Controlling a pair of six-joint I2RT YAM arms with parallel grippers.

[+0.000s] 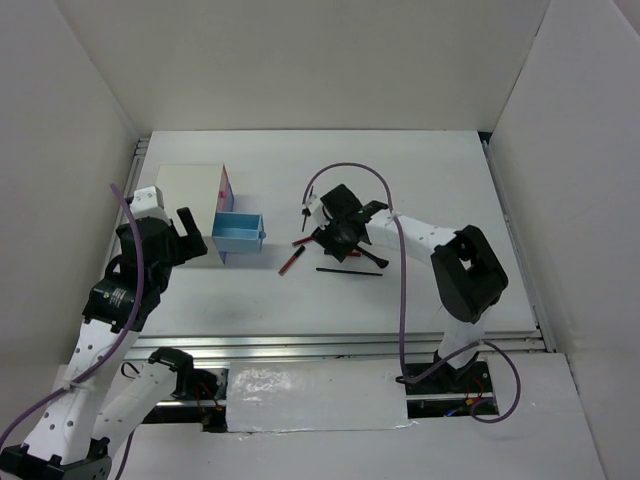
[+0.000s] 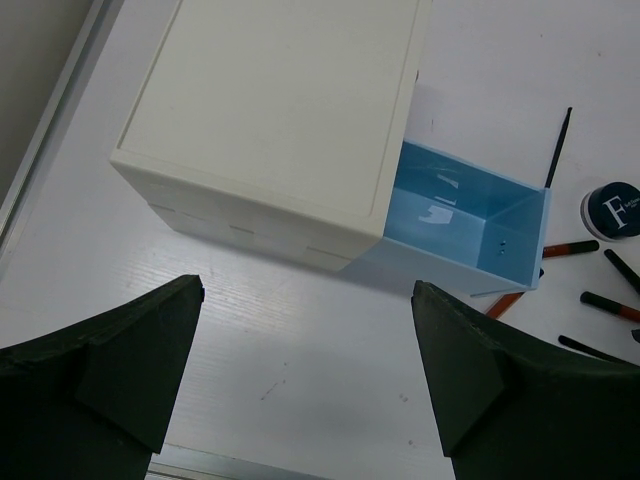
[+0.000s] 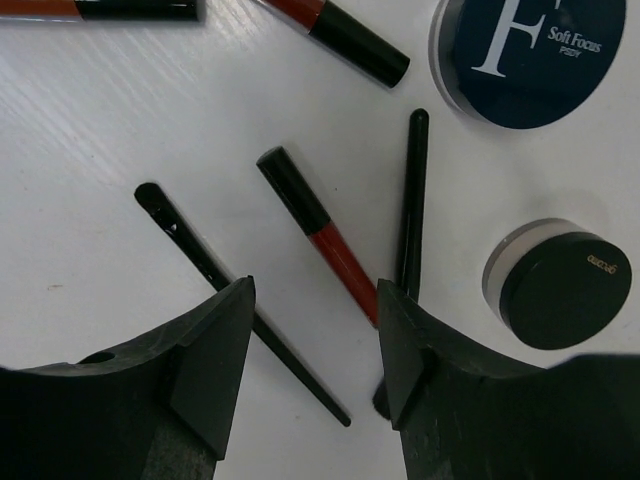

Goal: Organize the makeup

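Observation:
The makeup lies loose on the white table. In the right wrist view I see a blue-topped compact [image 3: 530, 55], a black compact [image 3: 560, 290], a red-and-black pencil [image 3: 318, 245], a thin black brush [image 3: 230, 290] and a black pencil [image 3: 412, 200]. My right gripper [image 3: 315, 290] is open and empty, low over these, with the red-and-black pencil's end between its fingers. From above, the right gripper [image 1: 340, 235] covers most of the pile. A red pencil [image 1: 291, 262] and a long black pencil [image 1: 348, 270] lie beside it. My left gripper [image 2: 308, 290] is open and empty near the box.
A white box [image 2: 270, 110] stands at the left, with its blue drawer [image 2: 470, 230] pulled out and empty. From above, the drawer [image 1: 238, 232] opens toward the makeup. White walls enclose the table on three sides.

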